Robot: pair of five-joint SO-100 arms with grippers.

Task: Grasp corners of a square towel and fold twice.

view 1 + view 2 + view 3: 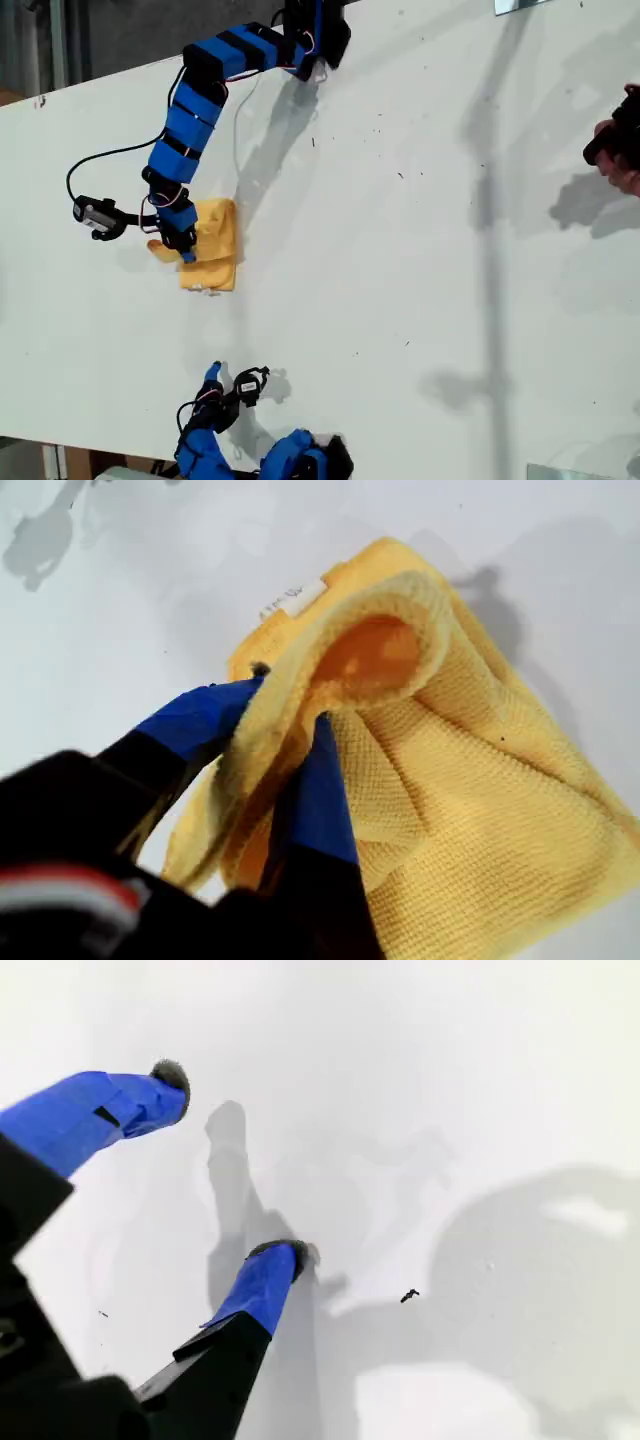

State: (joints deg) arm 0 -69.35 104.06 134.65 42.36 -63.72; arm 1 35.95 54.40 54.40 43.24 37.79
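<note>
The towel (215, 252) lies on the white table (420, 250) already gathered into a small folded packet, so I judge the folding well along, perhaps on its second fold. My first gripper (285, 730) pinches a raised edge between its jaws, the white tag (292, 599) just beyond. My second gripper (235, 1165) hangs spread and empty over bare table; how many layers lie beneath is hidden.

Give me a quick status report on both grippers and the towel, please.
My first gripper shut on the towel, lifting a fold. My second gripper open over bare table, holding nothing. Nothing blocking the towel.
</note>
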